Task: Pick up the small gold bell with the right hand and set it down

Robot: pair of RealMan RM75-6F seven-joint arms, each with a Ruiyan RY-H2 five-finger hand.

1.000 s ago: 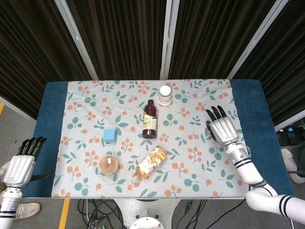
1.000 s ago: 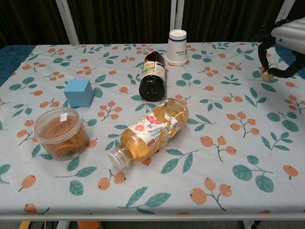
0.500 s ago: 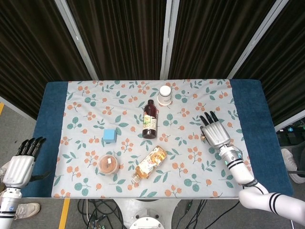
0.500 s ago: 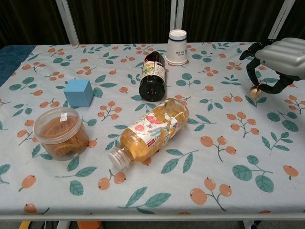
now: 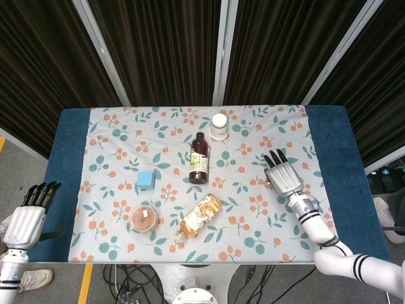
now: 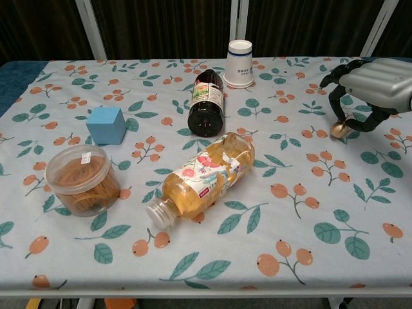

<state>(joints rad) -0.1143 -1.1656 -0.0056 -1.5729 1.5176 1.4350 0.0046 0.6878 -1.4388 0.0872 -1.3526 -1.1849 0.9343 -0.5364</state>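
The left robot hand is hanging off the near left corner of the surface, fingers lying loosely apart and holding nothing. The right robot hand is reaching in over the right part of the surface, palm down, fingers curling downward. It is pinching the small gold bell between its fingertips; whether the bell is touching the cloth or hanging just above it cannot be told. In the head view the bell is showing at that hand's left edge.

A lying juice bottle is sitting nearest the front edge, with a tub of rubber bands left of it and a blue cube beyond. Further back, a dark bottle is lying and a paper cup is standing upside down near the far edge. Open cloth is stretching around the bell on every side.
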